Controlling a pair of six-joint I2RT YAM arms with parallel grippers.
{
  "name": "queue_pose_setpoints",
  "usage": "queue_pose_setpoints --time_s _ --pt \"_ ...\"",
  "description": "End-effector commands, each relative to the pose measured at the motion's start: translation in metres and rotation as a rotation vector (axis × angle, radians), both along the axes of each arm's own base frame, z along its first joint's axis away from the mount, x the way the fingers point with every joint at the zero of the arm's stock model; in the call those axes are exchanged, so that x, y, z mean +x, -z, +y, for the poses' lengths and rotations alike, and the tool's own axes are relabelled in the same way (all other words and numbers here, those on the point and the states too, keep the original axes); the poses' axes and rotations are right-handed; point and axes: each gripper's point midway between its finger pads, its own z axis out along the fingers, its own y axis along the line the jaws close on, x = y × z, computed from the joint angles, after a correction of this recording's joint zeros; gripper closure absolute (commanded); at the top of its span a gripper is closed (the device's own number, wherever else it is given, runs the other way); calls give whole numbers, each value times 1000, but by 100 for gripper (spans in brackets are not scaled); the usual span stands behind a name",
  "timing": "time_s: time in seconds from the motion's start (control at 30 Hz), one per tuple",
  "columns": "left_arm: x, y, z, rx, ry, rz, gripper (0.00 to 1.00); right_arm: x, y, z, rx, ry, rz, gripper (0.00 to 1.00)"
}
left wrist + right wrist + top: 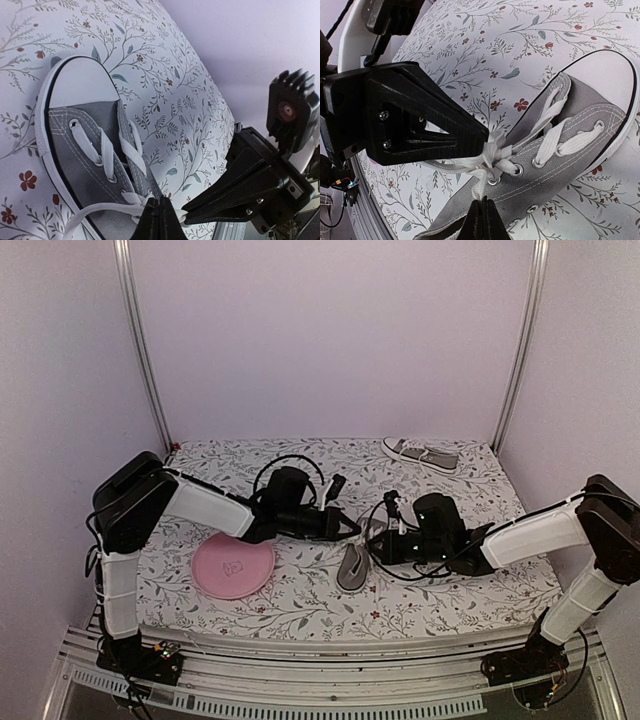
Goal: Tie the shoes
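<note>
- The near shoe [352, 568] lies on the floral desk [300, 610], between the two arms.
- At this shoe's top eyelets, the left fingers [150, 225] are closed on a strand of its white laces [135, 155]. The right fingers [474, 227] pinch another strand just beside them.
- The laces look soft, flat and limp, and probably slippery, so they are best held close to the crossing.
- The shoe seems light, and a hard pull could drag it.
- The second shoe [422, 453] sits well beyond the near shoe, by the back wall.
</note>
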Motion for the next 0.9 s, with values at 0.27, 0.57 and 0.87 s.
queue_pose_setpoints --time_s 0.27,0.57,0.87 --pt "-3 -22 -1 -48 13 -42 100 3 1 8 20 0 9 98" --pt "-1 -16 6 10 -11 -61 100 7 5 15 20 -9 8 98" --pt "1 -9 9 42 -26 -50 100 17 1 27 28 -23 -15 98"
